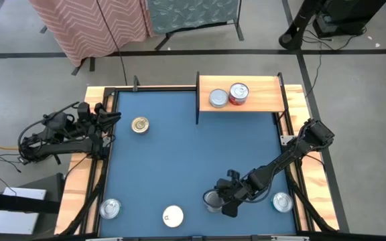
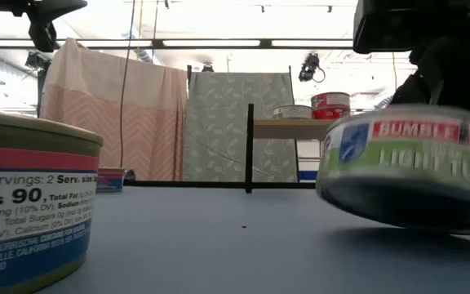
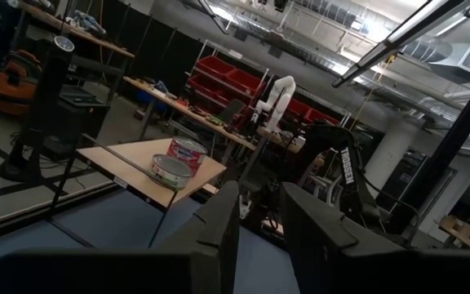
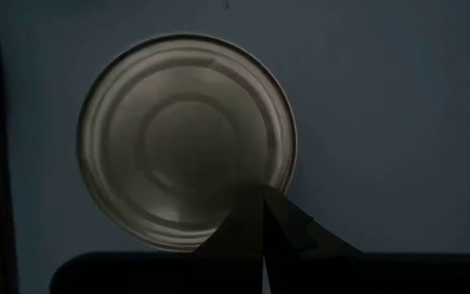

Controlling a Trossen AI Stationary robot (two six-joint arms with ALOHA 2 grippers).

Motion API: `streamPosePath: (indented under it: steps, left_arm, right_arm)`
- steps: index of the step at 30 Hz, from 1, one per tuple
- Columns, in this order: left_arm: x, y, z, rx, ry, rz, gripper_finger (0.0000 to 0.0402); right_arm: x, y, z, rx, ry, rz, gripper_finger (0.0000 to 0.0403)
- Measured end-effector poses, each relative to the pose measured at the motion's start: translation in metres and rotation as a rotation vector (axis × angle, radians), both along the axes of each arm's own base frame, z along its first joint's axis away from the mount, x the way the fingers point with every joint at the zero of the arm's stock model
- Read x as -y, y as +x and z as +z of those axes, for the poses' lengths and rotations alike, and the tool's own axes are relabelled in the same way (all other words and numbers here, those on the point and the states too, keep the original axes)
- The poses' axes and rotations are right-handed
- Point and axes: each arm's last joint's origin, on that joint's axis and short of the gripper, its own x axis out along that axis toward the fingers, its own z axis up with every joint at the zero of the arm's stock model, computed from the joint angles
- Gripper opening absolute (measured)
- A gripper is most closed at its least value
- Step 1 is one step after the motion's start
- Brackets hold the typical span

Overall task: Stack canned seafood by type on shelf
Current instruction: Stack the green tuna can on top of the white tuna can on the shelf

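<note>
One camera is looking straight down on the worktop (image 1: pixel 179 161); another is sitting at its surface. Two tins are sharing the shelf (image 1: pixel 256 104) at one o'clock.

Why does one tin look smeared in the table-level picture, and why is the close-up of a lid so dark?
In the low view, the tuna tin at right is blurred and tilted, perhaps moving or simply too near the lens, while bright ceiling strips behind wash out the room. In the right wrist view, the right gripper hangs directly over the silver lid, shading it and the blue table.
</note>
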Motion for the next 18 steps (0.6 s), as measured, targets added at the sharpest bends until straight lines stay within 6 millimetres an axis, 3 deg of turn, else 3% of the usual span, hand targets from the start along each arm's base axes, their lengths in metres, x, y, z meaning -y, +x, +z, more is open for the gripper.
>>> streamPosePath:
  steps: [18]
  left_arm:
    - [0.0000,0.0000,0.0001,0.001,0.000,0.000,0.0095]
  right_arm:
    - [0.0038,-0.0045,-0.0062,-0.068,-0.031,0.028,0.0005]
